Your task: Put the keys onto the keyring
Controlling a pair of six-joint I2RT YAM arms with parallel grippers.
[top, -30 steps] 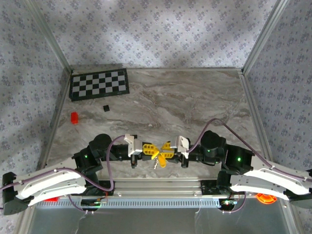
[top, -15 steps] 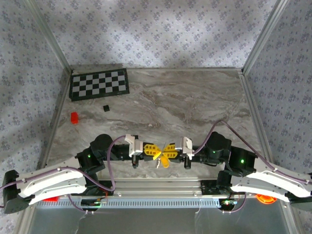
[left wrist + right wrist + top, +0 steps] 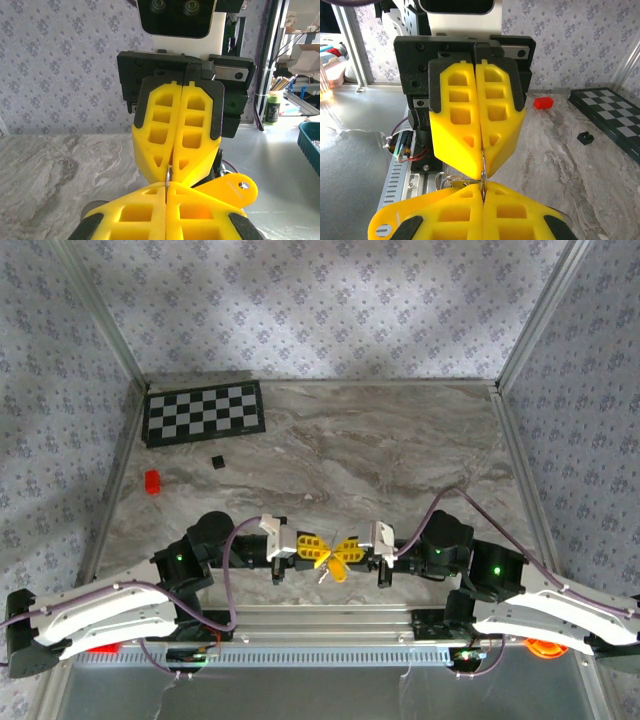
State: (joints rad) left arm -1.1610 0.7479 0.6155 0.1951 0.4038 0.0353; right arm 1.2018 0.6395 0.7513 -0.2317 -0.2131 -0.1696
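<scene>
Left pincer (image 3: pixel 320 549) and right pincer (image 3: pixel 341 549) are set tip to tip at the lower centre of the top view, each closed on the thin keyring (image 3: pixel 482 182), and the yellow-headed key (image 3: pixel 233 188) is seen just beside their tips, at the lower right of the left wrist view

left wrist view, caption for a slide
Left tool and right tool meet tip to tip, both pinching the thin keyring, yellow key head alongside

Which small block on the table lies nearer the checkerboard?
The black cube, just off the checkerboard's near edge; the red block sits farther out, leftward.
</scene>
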